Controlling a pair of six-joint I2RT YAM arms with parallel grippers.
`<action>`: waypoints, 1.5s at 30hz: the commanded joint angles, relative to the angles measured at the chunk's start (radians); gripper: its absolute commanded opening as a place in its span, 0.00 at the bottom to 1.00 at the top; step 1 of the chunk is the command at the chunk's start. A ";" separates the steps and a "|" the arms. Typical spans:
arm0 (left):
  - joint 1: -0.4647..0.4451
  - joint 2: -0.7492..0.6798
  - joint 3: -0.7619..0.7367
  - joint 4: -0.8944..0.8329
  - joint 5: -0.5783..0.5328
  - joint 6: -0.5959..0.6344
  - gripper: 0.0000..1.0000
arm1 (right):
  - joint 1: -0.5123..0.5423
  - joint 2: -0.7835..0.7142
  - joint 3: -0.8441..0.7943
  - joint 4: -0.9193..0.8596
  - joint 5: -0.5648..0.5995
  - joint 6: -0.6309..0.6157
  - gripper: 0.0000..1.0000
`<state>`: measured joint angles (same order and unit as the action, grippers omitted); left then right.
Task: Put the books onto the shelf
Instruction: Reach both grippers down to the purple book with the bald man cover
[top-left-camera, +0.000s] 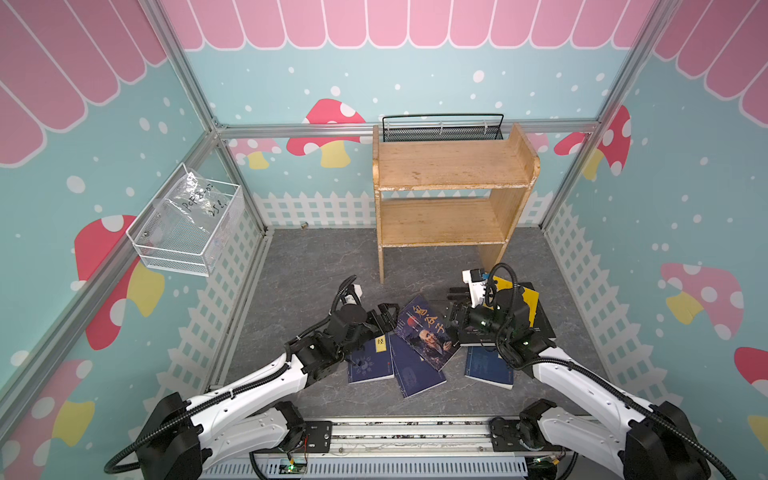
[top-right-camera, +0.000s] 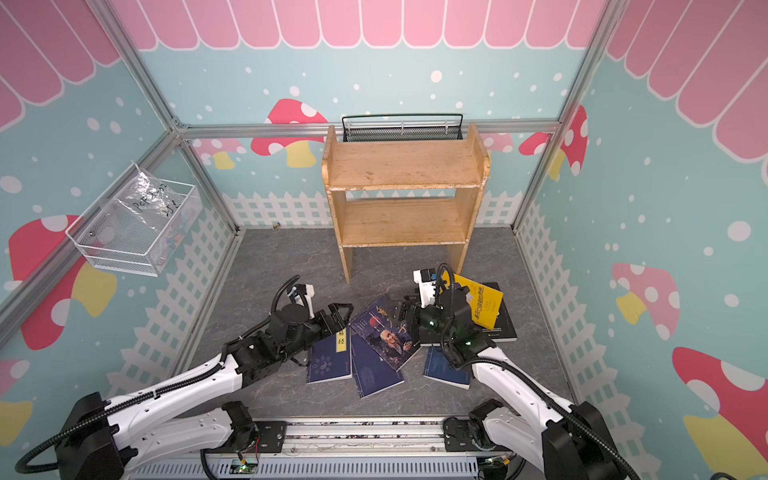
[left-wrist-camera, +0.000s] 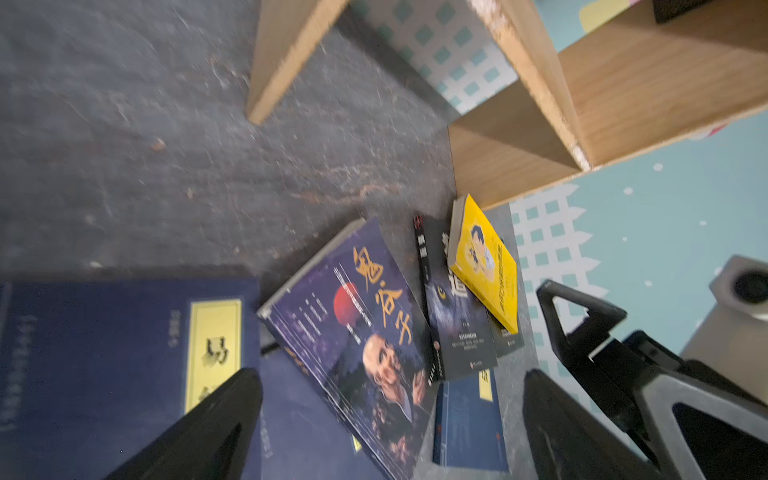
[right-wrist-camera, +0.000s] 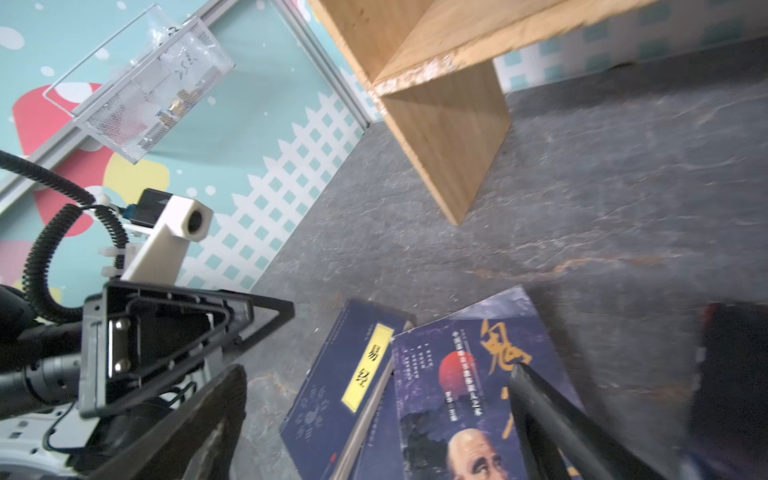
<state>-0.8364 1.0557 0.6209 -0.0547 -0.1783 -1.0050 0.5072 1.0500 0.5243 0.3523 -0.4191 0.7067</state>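
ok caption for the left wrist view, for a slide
Open left gripper hovering over scattered books on the dark tabletop, wooden shelf beyond

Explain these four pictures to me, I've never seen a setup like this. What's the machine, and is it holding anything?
These are two white-and-black robot arms working in a small decorated booth. Each arm ends in a two-fingered tool: the left tool and the right tool.

Two pictures look down on the whole scene from above and are nearly alike. The other two come from a camera on each arm's wrist, looking out past that tool's fingers.

Several thin books lie on the grey floor, among them a purple book with a portrait, a yellow book and navy books. Behind them stands a wooden shelf with no books on either board.

Both tools are open and hold nothing. They sit close to the portrait book, one on either side.
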 joint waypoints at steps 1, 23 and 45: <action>-0.023 -0.007 -0.020 0.107 -0.065 -0.075 0.99 | 0.034 -0.002 -0.012 0.143 -0.033 0.109 1.00; -0.061 0.269 -0.106 0.384 0.000 -0.379 0.99 | 0.030 0.248 0.158 -0.244 0.355 -0.163 0.99; -0.089 0.647 -0.054 0.642 0.040 -0.516 0.97 | 0.028 0.643 0.195 -0.122 0.095 -0.201 0.79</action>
<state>-0.9276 1.6444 0.5789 0.5091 -0.1642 -1.4937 0.5282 1.6615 0.7151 0.1982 -0.2199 0.5007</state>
